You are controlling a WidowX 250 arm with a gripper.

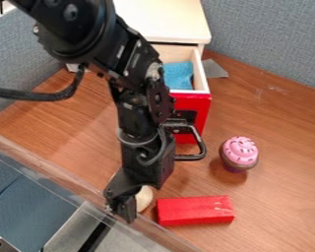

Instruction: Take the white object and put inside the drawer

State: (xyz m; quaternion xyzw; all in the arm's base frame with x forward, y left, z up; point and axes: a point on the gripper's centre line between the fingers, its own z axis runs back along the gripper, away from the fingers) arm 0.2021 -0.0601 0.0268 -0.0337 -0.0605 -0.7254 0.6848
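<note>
The drawer (201, 101) gapes upward — blue cloth (178, 78) inside, handle (201, 146) jutting out front.

White object (145, 198) outside open drawer (198, 104)

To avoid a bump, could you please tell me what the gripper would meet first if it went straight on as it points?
The gripper would probably meet the white object, or the wooden tabletop beside it; depth is unclear.

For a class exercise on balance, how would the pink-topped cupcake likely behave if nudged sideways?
The cupcake would probably tip fairly easily, as its base looks narrower than its wide, domed top. Once over, it may roll, since its sides are round. The icing looks smooth and moulded, like a toy's, so it would likely hold its shape.
</note>
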